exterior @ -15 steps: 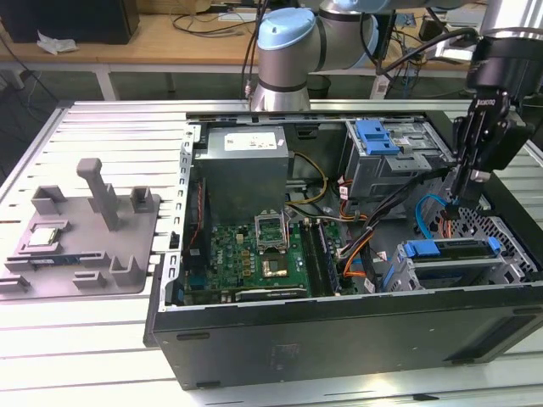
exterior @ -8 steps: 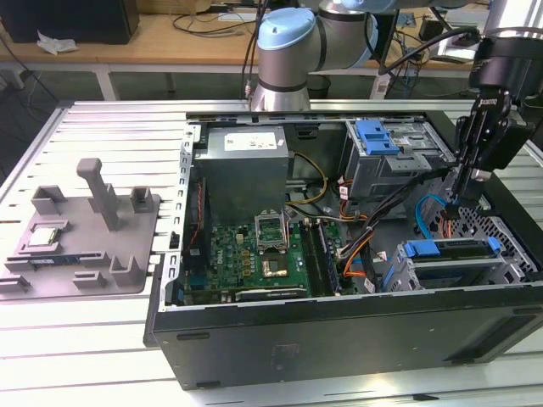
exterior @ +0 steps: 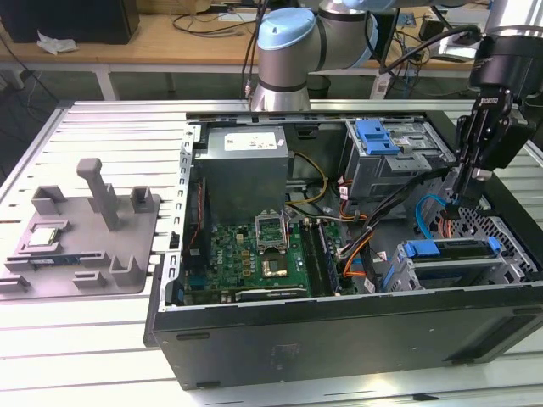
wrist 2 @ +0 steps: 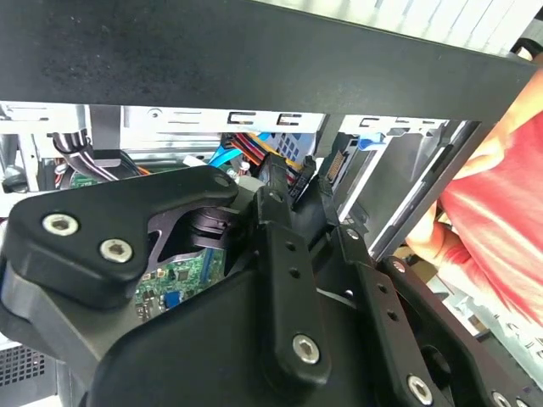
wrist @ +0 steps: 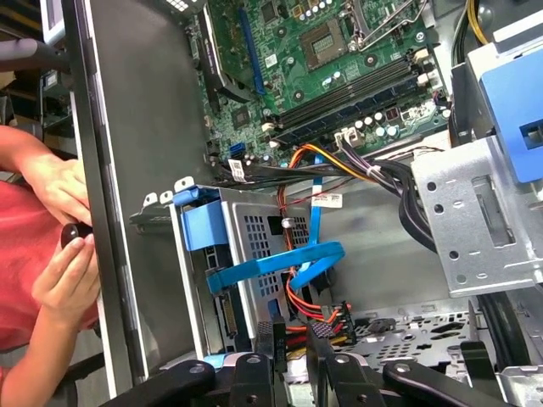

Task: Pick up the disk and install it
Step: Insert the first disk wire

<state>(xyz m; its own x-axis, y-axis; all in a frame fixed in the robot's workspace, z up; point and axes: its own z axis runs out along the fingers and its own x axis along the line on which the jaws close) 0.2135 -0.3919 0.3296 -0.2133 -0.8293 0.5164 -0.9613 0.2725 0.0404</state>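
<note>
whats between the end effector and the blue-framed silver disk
In the exterior view, orange-red wires and a flat blue cable hang between end effector and disk.

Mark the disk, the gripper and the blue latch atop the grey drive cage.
disk (exterior: 424, 249): exterior view, on its blue carrier frame.
gripper (wrist: 293, 335): first wrist view, midway between the fingertips.
blue latch (exterior: 377, 136): exterior view, on its top face.

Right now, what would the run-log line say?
gripper at cables beside cage | disk in cage | hand outside case
</note>
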